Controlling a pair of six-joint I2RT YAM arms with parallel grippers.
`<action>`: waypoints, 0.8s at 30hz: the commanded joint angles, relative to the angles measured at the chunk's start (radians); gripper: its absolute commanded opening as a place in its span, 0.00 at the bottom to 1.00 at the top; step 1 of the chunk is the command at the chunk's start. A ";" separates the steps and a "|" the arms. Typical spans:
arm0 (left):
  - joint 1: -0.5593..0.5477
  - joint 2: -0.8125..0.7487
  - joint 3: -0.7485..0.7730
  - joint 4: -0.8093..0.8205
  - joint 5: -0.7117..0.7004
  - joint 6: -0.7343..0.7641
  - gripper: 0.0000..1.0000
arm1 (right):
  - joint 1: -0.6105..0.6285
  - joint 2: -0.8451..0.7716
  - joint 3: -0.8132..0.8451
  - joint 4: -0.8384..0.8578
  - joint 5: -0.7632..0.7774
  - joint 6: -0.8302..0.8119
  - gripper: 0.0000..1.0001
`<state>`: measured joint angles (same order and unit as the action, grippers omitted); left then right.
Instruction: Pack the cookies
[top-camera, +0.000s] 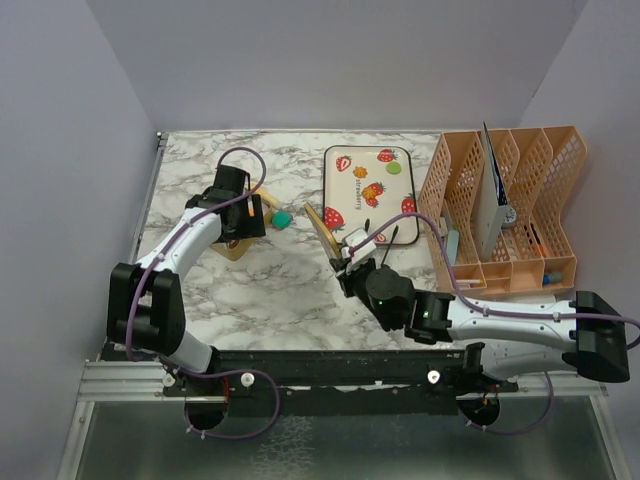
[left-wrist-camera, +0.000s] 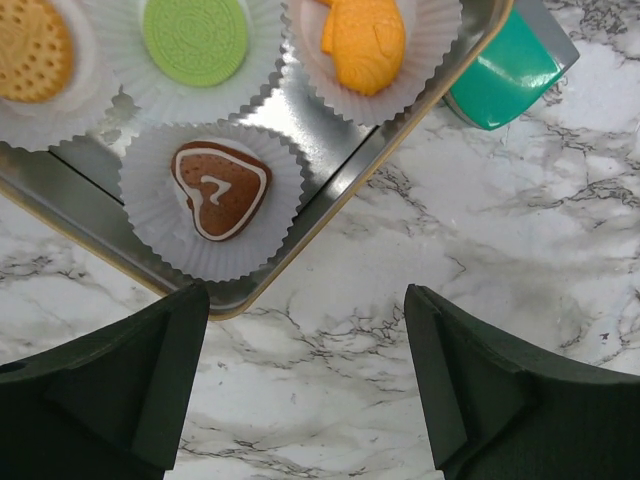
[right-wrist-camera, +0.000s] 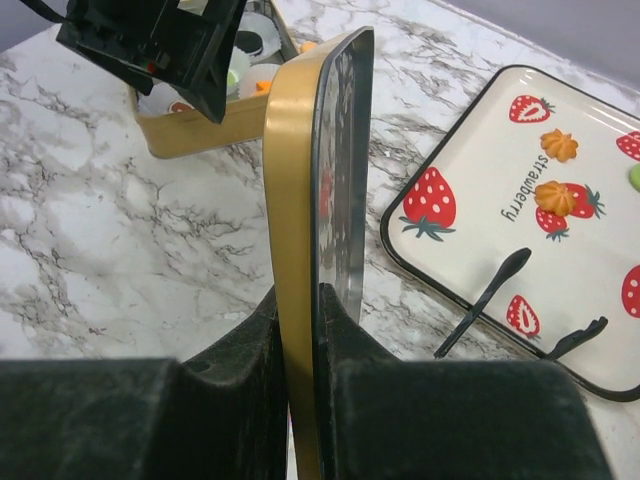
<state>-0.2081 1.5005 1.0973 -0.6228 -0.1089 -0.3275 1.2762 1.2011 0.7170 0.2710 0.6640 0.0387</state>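
My left gripper (left-wrist-camera: 305, 295) hung with its fingers spread above the gold-rimmed metal tin (left-wrist-camera: 300, 130), where the toy cookies (left-wrist-camera: 220, 188) sat in white paper cups (left-wrist-camera: 150, 230), while my right gripper (right-wrist-camera: 300, 300) pinched the gold-edged flat lid (right-wrist-camera: 290, 200) upright near the white strawberry-printed tray (right-wrist-camera: 470, 180).

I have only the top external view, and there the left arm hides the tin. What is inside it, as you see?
Observer: The left wrist view shows four paper cups, each holding one: a brown heart cookie, a green round cookie, an orange fish cookie and an orange dotted cookie.
Operator: Is the left claw holding something?
Observer: No. It is open and empty, above the marble table by the corner of the tin.
Operator: And the right claw?
Observer: Shut on the lid, held upright on its edge.
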 joint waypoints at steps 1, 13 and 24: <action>0.007 0.022 -0.021 0.015 0.091 0.028 0.85 | -0.007 -0.043 -0.034 -0.007 0.002 0.065 0.06; 0.006 0.056 -0.036 0.017 0.172 0.026 0.84 | -0.008 -0.087 -0.080 0.005 0.006 0.088 0.06; -0.095 0.023 -0.054 0.014 0.332 -0.042 0.80 | -0.009 -0.089 -0.082 0.005 0.025 0.091 0.06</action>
<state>-0.2390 1.5463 1.0630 -0.6075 0.1089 -0.3187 1.2720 1.1255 0.6456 0.2653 0.6643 0.1154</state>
